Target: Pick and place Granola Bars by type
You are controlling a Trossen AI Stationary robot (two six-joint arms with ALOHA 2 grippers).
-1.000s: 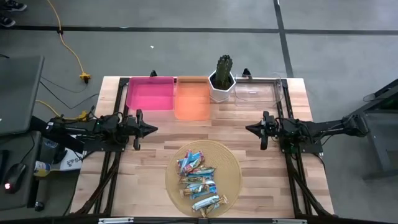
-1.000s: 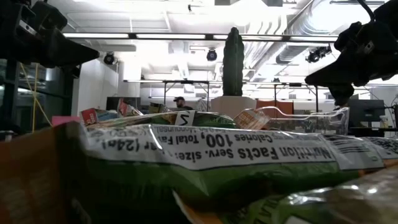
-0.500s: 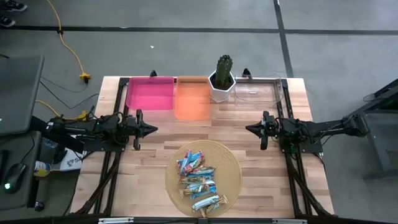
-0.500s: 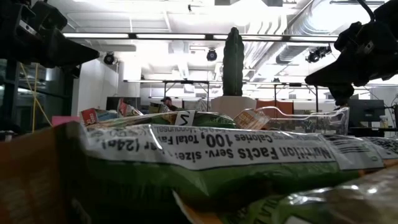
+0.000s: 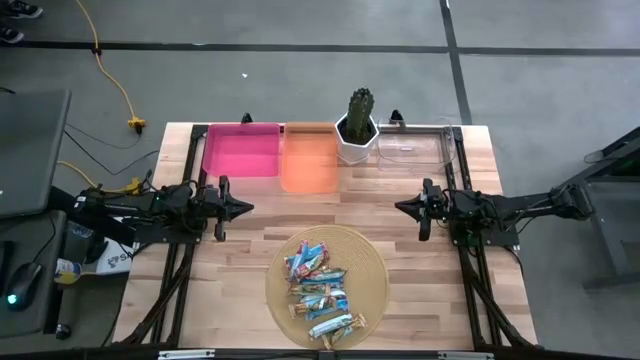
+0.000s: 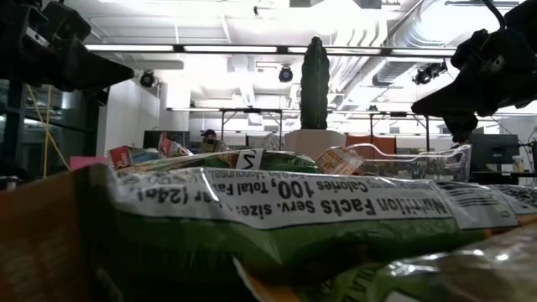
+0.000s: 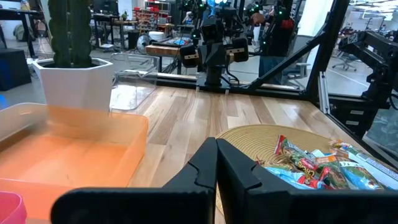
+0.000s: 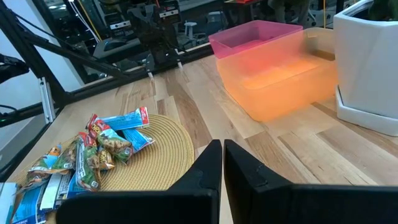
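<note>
High view gives you the clearest layout: the granola bars (image 5: pixel 318 285) lie heaped on a round woven mat (image 5: pixel 372 262) at the near middle of the worktop (image 5: pixel 400 195). Along the far edge you have a pink bin (image 5: pixel 241 150), an orange bin (image 5: pixel 310 158) touching its right side, then a cactus (image 5: pixel 359 108) in a white pot (image 5: pixel 357 143), and a clear bin (image 5: pixel 418 145) on the right.

Your left gripper (image 5: pixel 246 208) hangs over the left side of the worktop, nose pointing right, jaws pressed together and holding nothing. Your right gripper (image 5: pixel 400 207) mirrors it on the right side, nose pointing left, jaws likewise closed and empty. The mat sits between them and nearer than both.

From the left wrist you see the joined fingers (image 7: pixel 239 171) ahead of the mat and bars (image 7: pixel 314 165), with the orange bin (image 7: pixel 74 140) and pot (image 7: pixel 74 81) beside them. The right wrist shows its fingers (image 8: pixel 205 168) together, the bars (image 8: pixel 93 155) on the mat and the orange bin (image 8: pixel 283 84) beyond.

Low view is mostly blocked by wrappers (image 6: pixel 277 210) close to the lens, probably bars at the near edge of the heap.
</note>
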